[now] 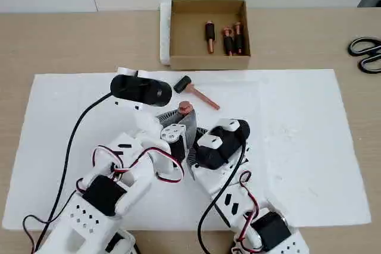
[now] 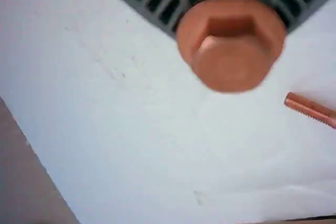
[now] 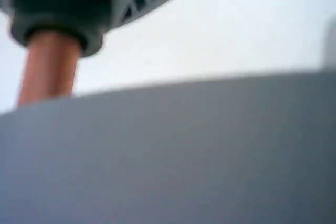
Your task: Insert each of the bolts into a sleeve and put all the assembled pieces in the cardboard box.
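Three assembled pieces (image 1: 228, 38) lie in the cardboard box (image 1: 208, 62) well beyond the left gripper (image 1: 186, 117), which clamps a copper bolt (image 2: 231, 45), seemingly steadying it for its dark sleeve (image 3: 52, 24), while the right gripper (image 1: 193, 147) sits close alongside, its grip impossible to tell

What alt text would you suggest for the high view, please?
Two white robot arms meet at an upright copper bolt in the centre of a white sheet. Another bolt and a black sleeve lie just beyond it, and the cardboard box behind holds three assembled pieces.
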`<action>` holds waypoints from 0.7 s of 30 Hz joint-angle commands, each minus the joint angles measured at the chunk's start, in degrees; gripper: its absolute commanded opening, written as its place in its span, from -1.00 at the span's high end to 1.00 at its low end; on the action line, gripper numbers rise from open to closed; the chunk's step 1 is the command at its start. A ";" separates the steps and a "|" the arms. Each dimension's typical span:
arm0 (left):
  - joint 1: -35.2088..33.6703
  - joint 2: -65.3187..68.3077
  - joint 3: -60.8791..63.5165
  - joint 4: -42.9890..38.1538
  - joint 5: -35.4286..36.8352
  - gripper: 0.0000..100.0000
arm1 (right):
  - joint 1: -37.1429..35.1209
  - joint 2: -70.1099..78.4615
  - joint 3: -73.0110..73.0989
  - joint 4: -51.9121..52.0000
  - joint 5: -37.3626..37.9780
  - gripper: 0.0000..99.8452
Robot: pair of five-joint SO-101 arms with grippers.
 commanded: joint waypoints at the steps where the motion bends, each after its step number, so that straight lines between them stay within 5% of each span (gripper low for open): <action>1: -0.26 0.26 -1.80 2.46 0.18 0.99 | 0.57 -0.75 -0.79 -2.86 0.18 0.99; 21: 3.25 0.26 -2.33 7.03 -2.20 0.99 | 2.07 -0.84 -1.05 -2.86 0.18 0.99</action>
